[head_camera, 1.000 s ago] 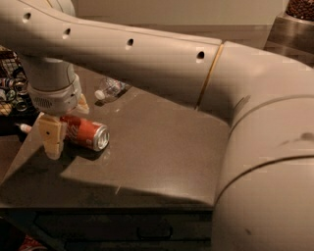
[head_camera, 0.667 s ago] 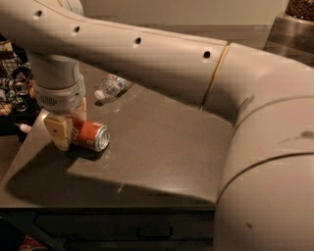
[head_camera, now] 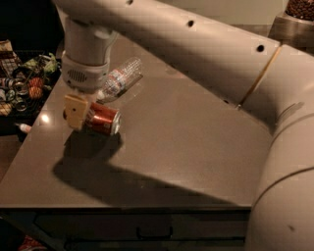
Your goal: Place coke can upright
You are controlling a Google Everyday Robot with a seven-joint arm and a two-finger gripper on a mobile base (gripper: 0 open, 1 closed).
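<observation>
The red coke can [head_camera: 102, 118] hangs on its side, silver end facing right, lifted a little above the grey table [head_camera: 176, 147]; its shadow falls on the tabletop below it. My gripper [head_camera: 84, 113] is at the left of the view, hanging from the big beige arm, and is shut on the can's left end. One tan finger [head_camera: 75, 112] shows in front of the can; the other finger is hidden behind it.
A clear plastic bottle [head_camera: 119, 77] lies on its side just behind the gripper. A basket of snack packets [head_camera: 24, 83] stands off the table's left edge. The beige arm [head_camera: 206, 54] crosses the upper view. A dark container [head_camera: 300, 10] is at the far right corner.
The gripper has closed on the can and lifted it off the table, moving up and slightly right. The can is still horizontal.
</observation>
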